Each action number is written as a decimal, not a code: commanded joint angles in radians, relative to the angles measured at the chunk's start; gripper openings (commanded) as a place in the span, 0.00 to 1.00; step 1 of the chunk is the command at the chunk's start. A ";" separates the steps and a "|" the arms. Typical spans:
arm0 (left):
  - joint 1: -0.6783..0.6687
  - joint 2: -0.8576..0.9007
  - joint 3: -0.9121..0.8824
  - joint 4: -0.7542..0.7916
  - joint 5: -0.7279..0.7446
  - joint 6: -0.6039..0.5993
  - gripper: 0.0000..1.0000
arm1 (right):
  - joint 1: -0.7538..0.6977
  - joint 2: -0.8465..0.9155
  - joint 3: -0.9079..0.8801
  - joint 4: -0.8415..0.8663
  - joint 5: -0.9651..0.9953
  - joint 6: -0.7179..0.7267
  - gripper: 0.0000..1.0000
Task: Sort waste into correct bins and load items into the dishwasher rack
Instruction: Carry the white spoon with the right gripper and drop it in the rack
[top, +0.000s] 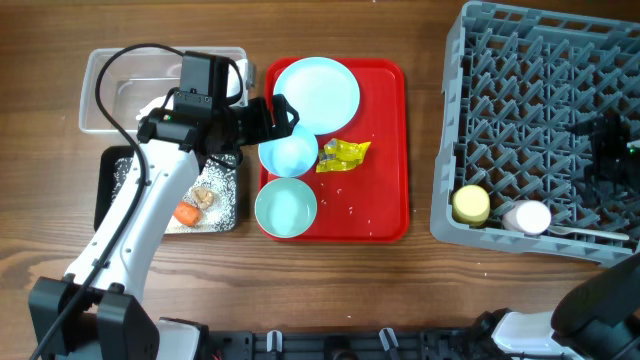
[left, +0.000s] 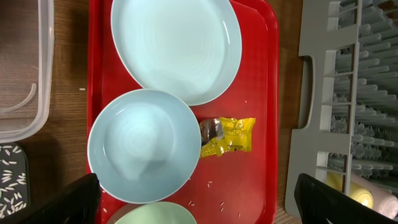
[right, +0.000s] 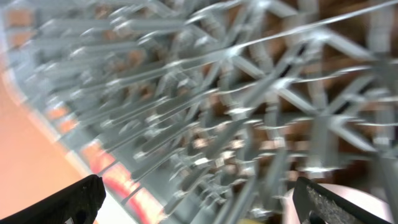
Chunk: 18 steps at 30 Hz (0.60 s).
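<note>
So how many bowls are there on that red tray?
2: the middle bowl beside the yellow wrapper; the front bowl at the red tray edge nearest the robot. None seems hidden.

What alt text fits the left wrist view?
A red tray holds a pale blue plate, a pale blue bowl below it, and a yellow wrapper beside the bowl, amid scattered rice grains. A clear tub lies at left, the grey rack at right; the open left gripper holds nothing.
</note>
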 joint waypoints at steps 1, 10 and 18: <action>-0.003 -0.005 0.000 0.001 -0.005 0.009 1.00 | 0.003 -0.036 0.036 0.036 -0.310 -0.093 1.00; -0.003 -0.005 0.000 0.001 -0.005 0.009 1.00 | 0.349 -0.208 0.036 0.281 -0.505 -0.249 1.00; -0.003 -0.005 0.000 0.001 -0.005 0.009 1.00 | 0.822 -0.178 0.036 0.118 0.413 -0.135 1.00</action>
